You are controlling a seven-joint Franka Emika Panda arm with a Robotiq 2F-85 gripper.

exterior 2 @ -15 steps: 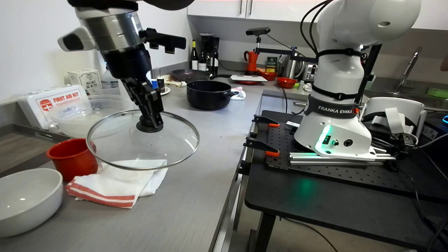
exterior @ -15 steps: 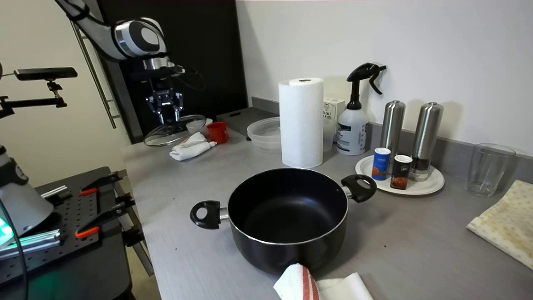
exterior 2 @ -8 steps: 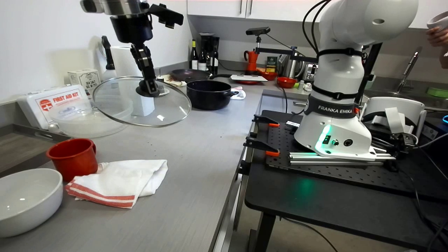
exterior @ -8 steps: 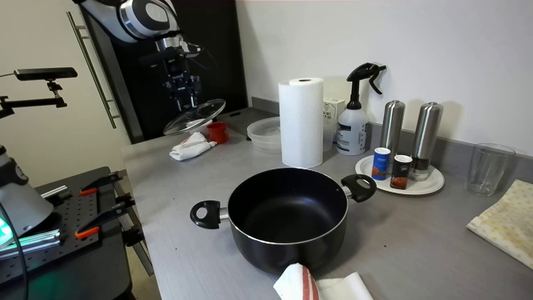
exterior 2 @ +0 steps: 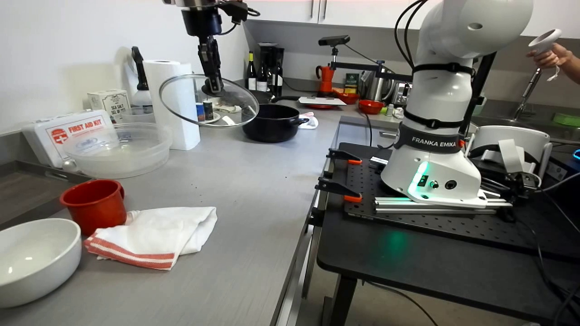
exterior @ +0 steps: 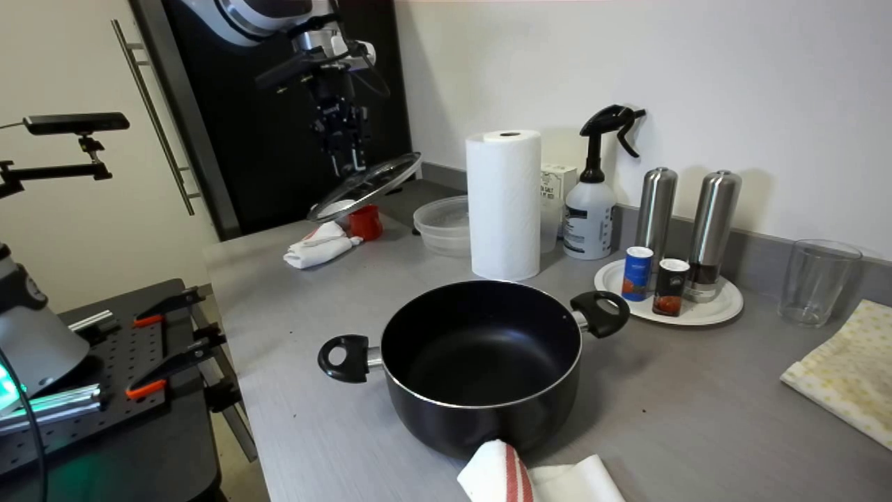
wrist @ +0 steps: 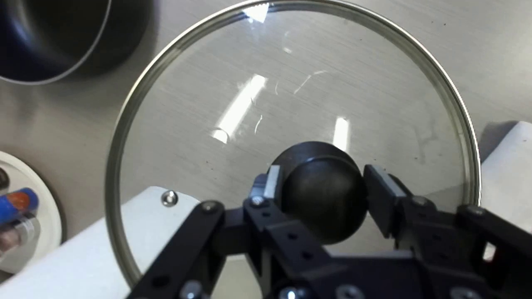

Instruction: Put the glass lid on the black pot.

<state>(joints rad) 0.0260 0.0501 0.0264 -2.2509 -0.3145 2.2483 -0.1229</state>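
Done: gripper (wrist: 323,189) clamps knob (wrist: 322,203) of glass lid (exterior: 366,187), holding it tilted in air, upper left in exterior view. Black pot (exterior: 481,376) uncovered, lower middle of same frame. Remaining, likely: carry across, level, lower onto pot, release.

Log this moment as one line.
tool: gripping knob | glass lid: raised, tilted | black pot: uncovered, on counter | placement: not yet done

The glass lid (wrist: 291,112), clear and round with a silvery rim, hangs tilted by its black knob, apart from the black pot (exterior: 482,362); wide, low and two-handled, the pot stands upright and open on the table (exterior: 306,432).
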